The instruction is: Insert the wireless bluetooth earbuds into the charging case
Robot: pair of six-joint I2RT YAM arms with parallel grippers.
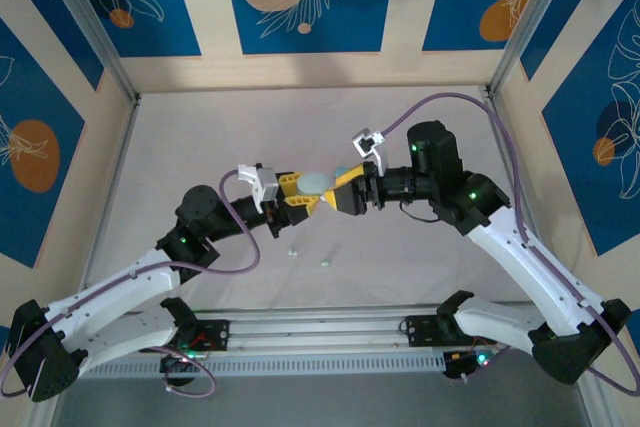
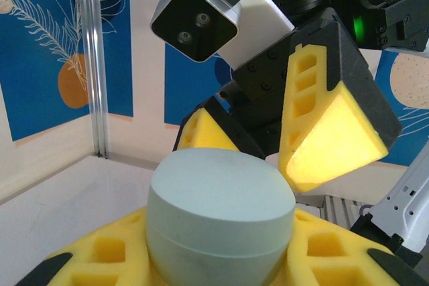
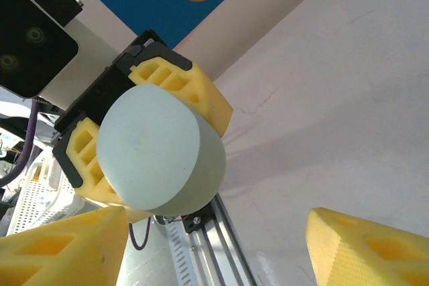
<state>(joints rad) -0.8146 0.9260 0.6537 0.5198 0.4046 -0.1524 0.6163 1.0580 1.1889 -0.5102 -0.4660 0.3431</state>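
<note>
Your left fingers [image 3: 177, 84], padded in yellow foam, are closed narrowly on a pale green rounded case [image 3: 157, 152]. They hold it in the air over the middle of the surface [image 1: 200, 137]. A thin seam runs around the case. Your right fingers [image 3: 365, 246] stand wide apart, facing the case from the opposite side; whether they touch it cannot be told. Two tiny pale earbuds [image 1: 292, 252] lie loose on the surface nearer the arm bases, the second earbud [image 1: 325, 263] near the first, both well apart from the case.
</note>
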